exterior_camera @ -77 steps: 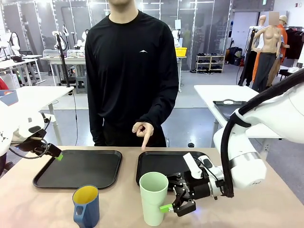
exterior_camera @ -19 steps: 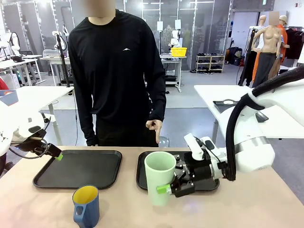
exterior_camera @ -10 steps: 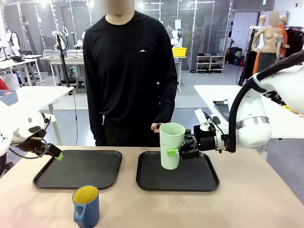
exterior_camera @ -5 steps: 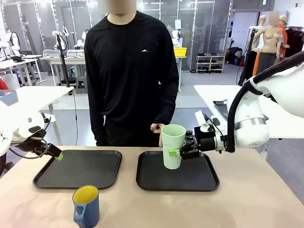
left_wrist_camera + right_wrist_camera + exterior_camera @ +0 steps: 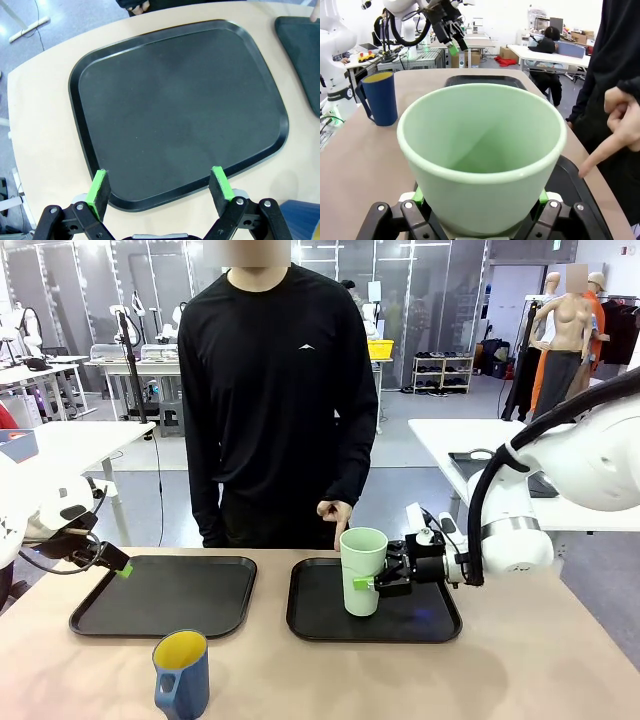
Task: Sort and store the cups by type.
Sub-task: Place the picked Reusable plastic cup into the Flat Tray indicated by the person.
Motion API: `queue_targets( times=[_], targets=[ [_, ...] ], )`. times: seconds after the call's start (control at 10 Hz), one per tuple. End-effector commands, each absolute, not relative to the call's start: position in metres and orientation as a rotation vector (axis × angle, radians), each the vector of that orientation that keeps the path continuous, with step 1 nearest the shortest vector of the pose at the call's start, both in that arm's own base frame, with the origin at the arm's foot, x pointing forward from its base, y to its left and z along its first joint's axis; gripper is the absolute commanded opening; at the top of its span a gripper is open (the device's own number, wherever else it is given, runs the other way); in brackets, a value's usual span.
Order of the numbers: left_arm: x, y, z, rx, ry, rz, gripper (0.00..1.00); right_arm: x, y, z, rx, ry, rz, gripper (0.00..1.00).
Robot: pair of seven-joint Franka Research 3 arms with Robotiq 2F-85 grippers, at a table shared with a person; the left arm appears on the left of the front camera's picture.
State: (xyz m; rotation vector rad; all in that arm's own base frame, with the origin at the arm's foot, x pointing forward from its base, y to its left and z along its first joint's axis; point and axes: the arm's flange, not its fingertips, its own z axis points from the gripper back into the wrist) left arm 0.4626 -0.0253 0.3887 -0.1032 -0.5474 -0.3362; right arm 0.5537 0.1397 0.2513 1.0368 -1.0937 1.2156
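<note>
Front: my right gripper (image 5: pixel 372 582) gripped the mint tumbler (image 5: pixel 362 565) low on its side, upright over the right tray (image 5: pixel 440 625), whether its base touched I could not tell; the blue mug (image 5: pixel 182 675) stood on the bare table (image 5: pixel 540 680), off both trays. Left wrist: my left gripper (image 5: pixel 160 182) hung wide open and empty above the near rim of the left tray (image 5: pixel 175 105). Right wrist: a person's hand (image 5: pixel 620 125) pointed down just beside the tumbler's rim, so letting go before the base sat flat could topple the tall cup, and a swing on retreat could strike that finger.
</note>
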Motion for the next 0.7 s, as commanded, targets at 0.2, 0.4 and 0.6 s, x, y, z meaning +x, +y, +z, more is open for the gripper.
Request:
queue_targets(
  times=[0.2,0.4,0.6],
  targets=[
    [0.463,-0.025,0.39,-0.101,-0.549,-0.337,1.0,0.566,0.145,0.234,1.005,-1.102,1.217,0.87],
    [0.463,-0.025,0.39,-0.101,-0.549,-0.337,1.0,0.565,0.143,0.23,1.001,-1.1,1.192,0.87],
    [0.463,-0.025,0.39,-0.101,-0.549,-0.337,1.0,0.564,0.141,0.23,0.999,-1.089,1.186,1.0]
  ],
)
